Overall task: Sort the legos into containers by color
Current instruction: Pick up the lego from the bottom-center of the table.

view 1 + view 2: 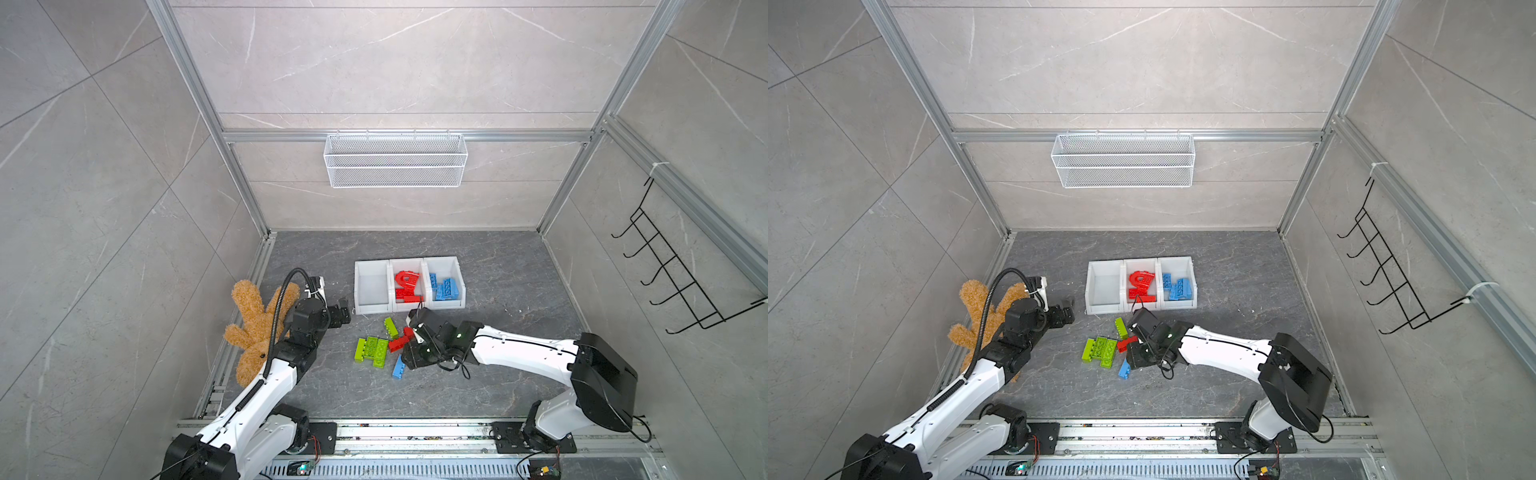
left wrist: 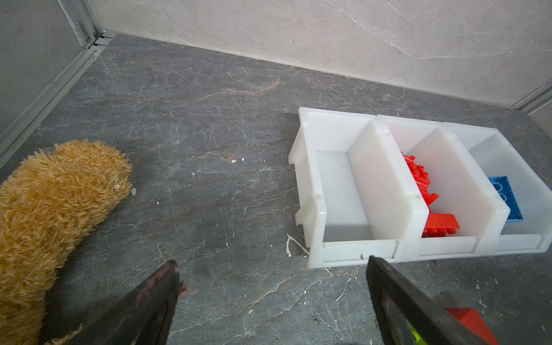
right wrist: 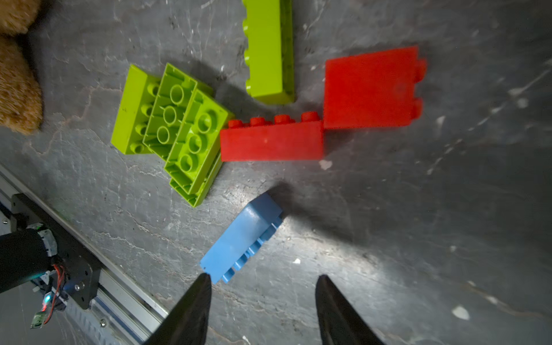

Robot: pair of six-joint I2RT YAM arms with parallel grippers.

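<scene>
Three joined white containers [image 1: 390,262] stand mid-floor: the left one [image 2: 358,248] is empty, the middle holds red legos [image 1: 406,284], the right holds blue legos [image 1: 444,287]. Loose on the floor in front lie a cluster of green legos [image 3: 173,131], a single green brick [image 3: 270,53], two red bricks [image 3: 271,142] and one blue brick [image 3: 242,239]. My right gripper [image 3: 265,279] hangs over the floor beside the blue brick, open and empty, one fingertip [image 3: 204,286] by the brick's corner. My left gripper [image 2: 271,263] is open and empty, just left of the empty container.
A brown plush toy [image 1: 257,328] lies against the left wall beside the left arm. A white wire mesh basket [image 1: 395,160] hangs on the back wall, a black hook rack [image 1: 681,270] on the right wall. A metal rail [image 1: 415,432] runs along the front edge.
</scene>
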